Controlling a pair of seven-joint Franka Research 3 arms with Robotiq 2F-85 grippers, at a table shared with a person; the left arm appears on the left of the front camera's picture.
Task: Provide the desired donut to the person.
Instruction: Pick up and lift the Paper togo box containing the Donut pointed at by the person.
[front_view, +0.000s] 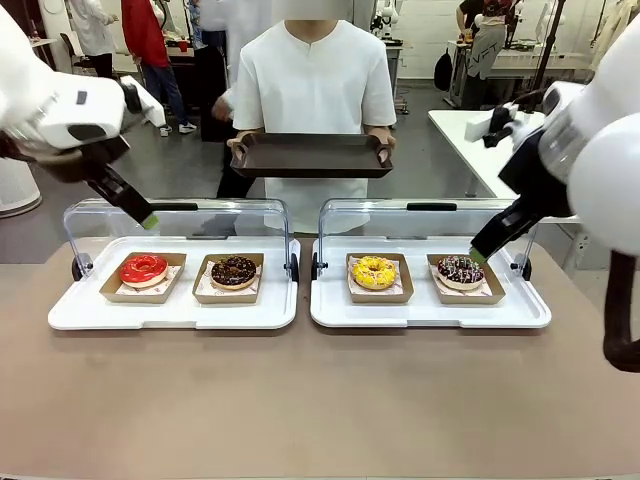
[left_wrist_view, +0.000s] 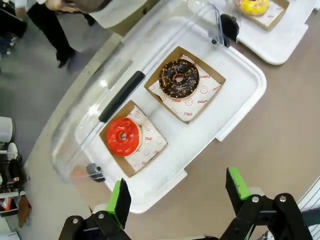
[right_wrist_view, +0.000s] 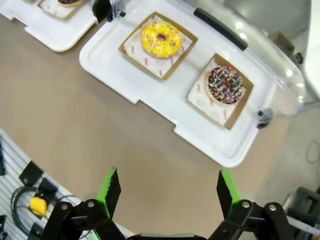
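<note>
The person (front_view: 313, 80) in a white shirt stands at the far side and holds a dark brown tray (front_view: 311, 155) level with both hands. On the left white tray (front_view: 170, 312) sit a red donut (front_view: 143, 268) (left_wrist_view: 123, 136) and a chocolate donut (front_view: 234, 270) (left_wrist_view: 179, 78). The right white tray (front_view: 430, 315) bears a yellow donut (front_view: 374, 271) (right_wrist_view: 161, 38) and a dark sprinkled donut (front_view: 460, 269) (right_wrist_view: 226, 84). Each lies in its own brown paper box. My left gripper (front_view: 148, 220) (left_wrist_view: 178, 187) hangs open above the left tray. My right gripper (front_view: 480, 254) (right_wrist_view: 168, 182) hangs open above the right one.
Clear hinged lids (front_view: 175, 222) (front_view: 425, 220) stand raised behind both white trays, each with a black handle. The brown table (front_view: 320, 400) is bare in front. A white side table (front_view: 480, 140) stands at the right. Bystanders (front_view: 150, 40) stand far behind.
</note>
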